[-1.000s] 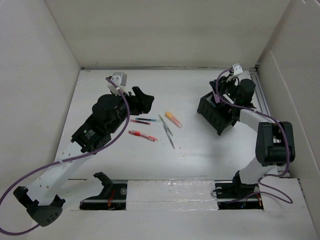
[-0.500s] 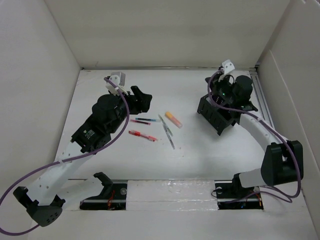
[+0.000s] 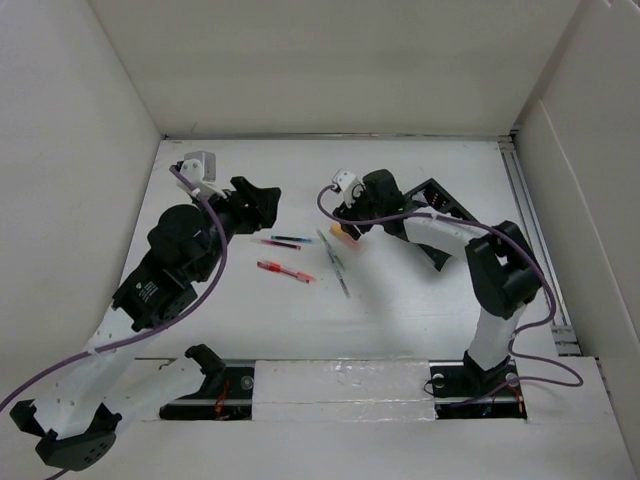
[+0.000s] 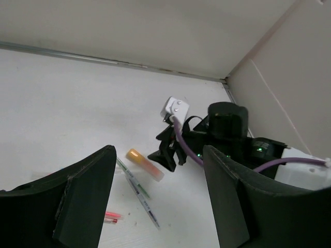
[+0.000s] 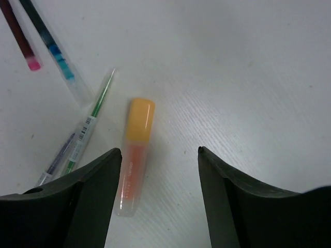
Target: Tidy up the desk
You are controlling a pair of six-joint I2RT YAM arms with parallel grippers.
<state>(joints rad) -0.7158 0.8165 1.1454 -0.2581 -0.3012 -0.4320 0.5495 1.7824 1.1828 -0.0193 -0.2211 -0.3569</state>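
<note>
Top external view: the desk (image 3: pixel 400 300), a flat white surface walled in white on three sides, fills the frame and carries everything else. From left to right it shows the left gripper (image 3: pixel 262 203), a loose spread of pens (image 3: pixel 285 271), the right gripper (image 3: pixel 346 226) over an orange highlighter (image 3: pixel 347 239), a black slotted box (image 3: pixel 445 205) half hidden behind the right arm, and a metal rail (image 3: pixel 530 240) along the right edge. Only this view shows the box and the arm bases.

Left wrist view: the left gripper's fingers (image 4: pixel 77 201) stand apart with nothing between them, and desk with pens and the highlighter shows in the gap. Beyond them is the right gripper seen from the side, just beside the highlighter, with the far wall and corner behind it.

Right wrist view: close detail that the other views lack. From left to right lie a dark red pen (image 5: pixel 20 39) with a pink tip, a teal pen (image 5: pixel 51 44), a purple pen (image 5: pixel 57 157), a green pen (image 5: pixel 95 106) with a barcode label, and the highlighter with its orange cap. The right gripper's fingers (image 5: pixel 248 201) are spread wide and hold nothing; the highlighter lies flat between them, nearer one finger. The print on its barrel is too small to read. The desk surface here shows fine ridges.
</note>
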